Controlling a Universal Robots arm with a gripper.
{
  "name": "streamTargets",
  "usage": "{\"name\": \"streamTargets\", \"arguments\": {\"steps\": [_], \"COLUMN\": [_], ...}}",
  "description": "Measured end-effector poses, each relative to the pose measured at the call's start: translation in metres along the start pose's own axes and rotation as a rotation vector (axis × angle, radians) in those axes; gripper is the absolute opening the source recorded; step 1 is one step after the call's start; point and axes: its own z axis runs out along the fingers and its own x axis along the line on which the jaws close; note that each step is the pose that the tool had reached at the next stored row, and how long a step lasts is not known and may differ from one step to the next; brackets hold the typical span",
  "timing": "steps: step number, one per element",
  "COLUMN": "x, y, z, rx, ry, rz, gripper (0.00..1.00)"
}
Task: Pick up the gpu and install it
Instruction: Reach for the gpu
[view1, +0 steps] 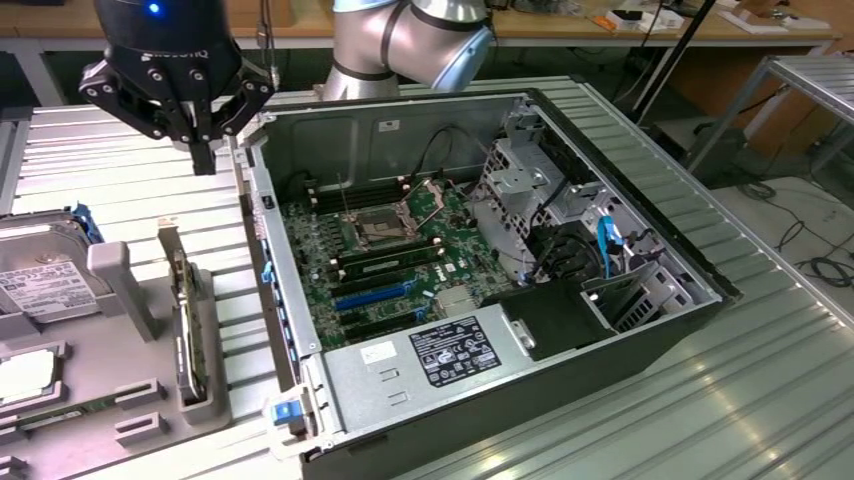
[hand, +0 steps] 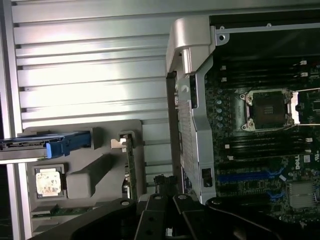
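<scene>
The gpu (view1: 187, 315) stands on its edge in a slot of the grey holder (view1: 127, 290) at the exterior view's left, its silver bracket end pointing up. In the wrist view the gpu (hand: 128, 167) shows as a thin edge-on card in the same holder. My gripper (view1: 203, 158) hangs above the ribbed table beyond the holder, close to the open computer case's (view1: 534, 400) left wall. Its fingers are shut with nothing between them. Its black fingers (hand: 160, 207) also show in the wrist view, apart from the gpu.
Inside the case the motherboard (view1: 387, 250) lies exposed, with an empty CPU socket (hand: 266, 111) and blue slots (view1: 374, 295). A hard drive (view1: 47, 285) with blue rails and a CPU chip (hand: 49, 181) sit in the holder. The arm's base (view1: 400, 45) stands behind the case.
</scene>
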Motion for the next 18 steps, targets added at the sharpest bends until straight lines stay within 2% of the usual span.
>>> {"name": "streamTargets", "arguments": {"steps": [8, 15, 18], "x": [0.014, 0.032, 0.032], "y": [-0.0015, -0.0028, -0.0028], "z": [-0.0004, -0.0009, -0.0009], "rx": [0.0, -0.0001, -0.0001], "ry": [0.0, -0.0001, 0.0], "rz": [0.0, 0.0, 0.0], "gripper": [0.11, 0.11, 0.11]}}
